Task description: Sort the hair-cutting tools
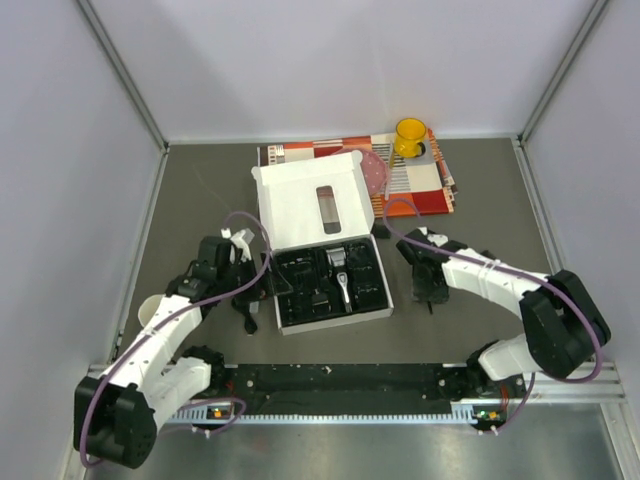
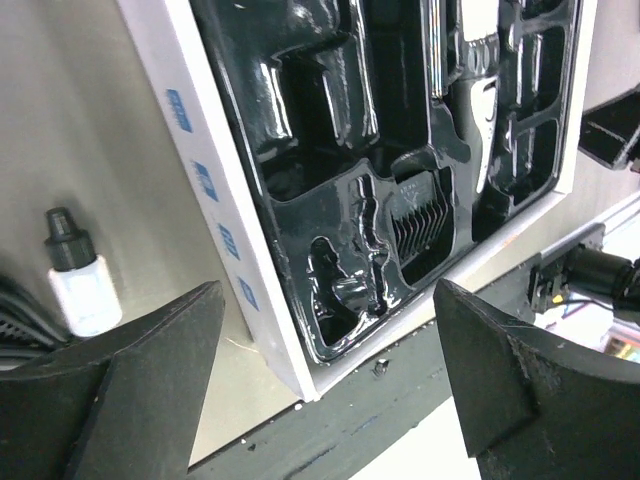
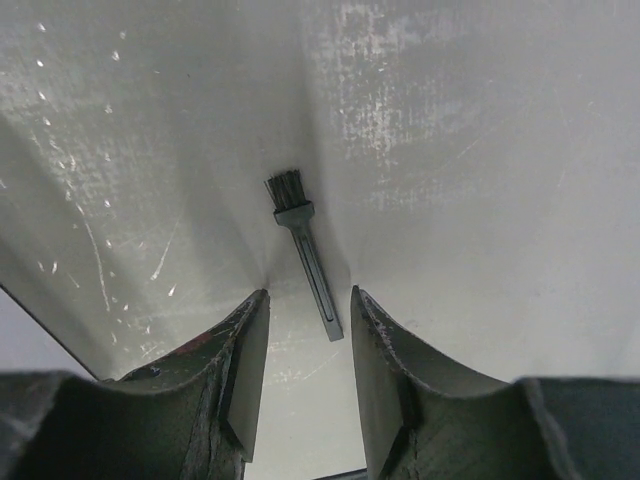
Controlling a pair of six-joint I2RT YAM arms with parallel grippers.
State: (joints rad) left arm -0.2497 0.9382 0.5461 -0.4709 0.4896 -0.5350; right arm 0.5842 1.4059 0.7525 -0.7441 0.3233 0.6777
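- Your clipper (image 1: pixel 341 283) lies in the black tray (image 2: pixel 300 120) inside the open white box (image 2: pixel 215 215), near the middle of the counter (image 3: pixel 480 150).
- In the left wrist view you can see a comb guard (image 2: pixel 418 215) seated in a tray pocket close to the box's near corner, teeth up.
- A small brush (image 3: pixel 305 255) lies flat on the bare counter to the right of the box, bristles pointing away from the arm.
- Your right claw (image 3: pixel 308 330) sits low over that brush, its jaws open only a narrow gap. The handle's end lies between the fingertips, and neither pad visibly touches it.
- Your left claw (image 2: pixel 325 290) is spread wide and holds nothing. It hangs over the box's left front corner.
- Just outside the box's left wall, a little bottle (image 2: pixel 78 285) with a black cap lies on its side on the counter. A black cord (image 2: pixel 15 310) shows at the frame's edge beside it.
- At the back of the counter, a yellow cup (image 1: pixel 410 136) rests on a striped mat (image 1: pixel 420 185), behind the box's raised lid.
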